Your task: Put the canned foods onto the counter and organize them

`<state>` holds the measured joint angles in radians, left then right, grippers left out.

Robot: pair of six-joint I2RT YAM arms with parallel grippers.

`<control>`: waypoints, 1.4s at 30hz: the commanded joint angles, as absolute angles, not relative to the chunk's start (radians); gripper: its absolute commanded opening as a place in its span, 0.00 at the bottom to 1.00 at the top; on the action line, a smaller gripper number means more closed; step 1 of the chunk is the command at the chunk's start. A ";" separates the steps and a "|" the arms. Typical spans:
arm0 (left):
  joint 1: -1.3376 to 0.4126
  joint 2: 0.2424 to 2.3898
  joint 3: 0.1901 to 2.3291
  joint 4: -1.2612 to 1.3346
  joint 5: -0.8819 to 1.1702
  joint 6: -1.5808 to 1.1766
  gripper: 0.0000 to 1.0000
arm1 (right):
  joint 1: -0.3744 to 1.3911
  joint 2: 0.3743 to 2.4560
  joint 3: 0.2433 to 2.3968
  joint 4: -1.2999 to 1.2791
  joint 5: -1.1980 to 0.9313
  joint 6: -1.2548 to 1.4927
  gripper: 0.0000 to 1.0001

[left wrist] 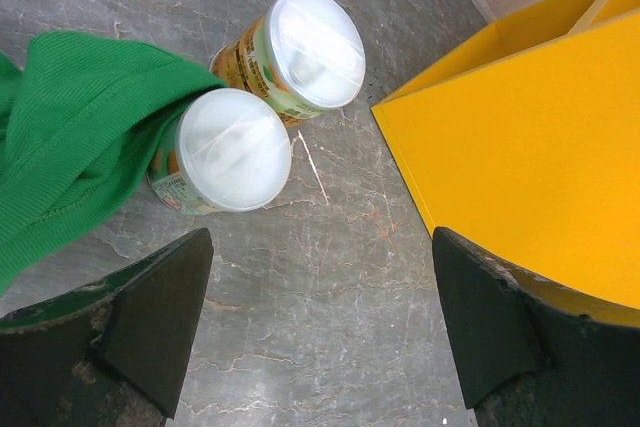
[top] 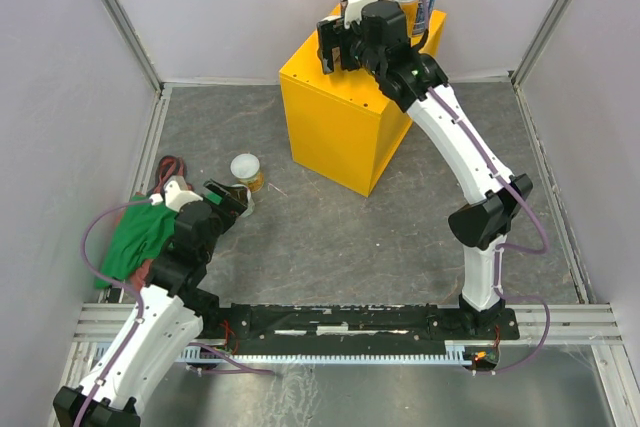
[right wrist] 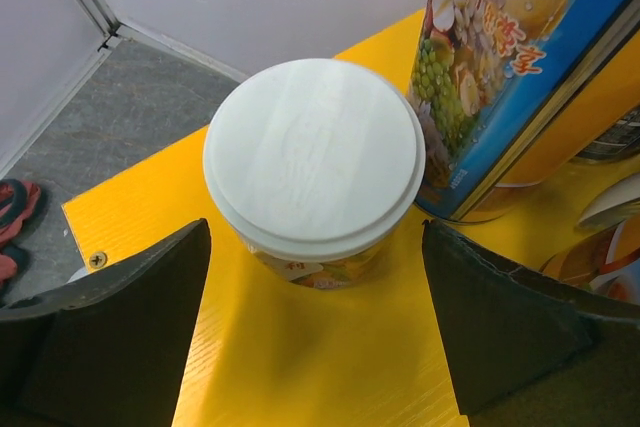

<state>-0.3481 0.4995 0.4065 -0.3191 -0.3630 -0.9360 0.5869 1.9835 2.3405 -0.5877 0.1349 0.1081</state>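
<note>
Right gripper (right wrist: 316, 247), jaws spread wide, poised over a pale-lidded can (right wrist: 315, 152) on the counter (right wrist: 300, 367): a clipping finger could topple it against the tall blue-labelled can (right wrist: 500, 77).

Your cans sit in two groups: on the counter (top: 340, 117) and on the floor (top: 330, 247) to its left.

On the counter top, toward its far right corner, you have a short can (right wrist: 315, 162) with a tall can (right wrist: 510, 67) just beside it on the right. On the floor, the farther can (left wrist: 305, 52) stands just beside the nearer can (left wrist: 225, 152), and the cloth (left wrist: 70, 137) lies against the nearer one's left side.
</note>
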 commanded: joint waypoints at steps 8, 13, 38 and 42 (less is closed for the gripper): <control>-0.342 0.510 0.433 -0.261 -0.364 -0.918 0.96 | 0.591 1.848 2.252 -0.536 0.117 0.126 0.96; -0.342 0.510 0.437 -0.265 -0.365 -0.918 0.96 | 0.616 1.756 2.133 -0.485 0.119 0.133 0.96; -0.341 0.446 0.445 -0.363 -0.433 -0.954 0.96 | 1.027 1.553 1.536 -0.277 0.184 0.222 0.88; -0.342 0.437 0.459 -0.389 -0.444 -0.956 0.96 | 1.027 1.637 1.479 -0.189 0.129 0.263 0.89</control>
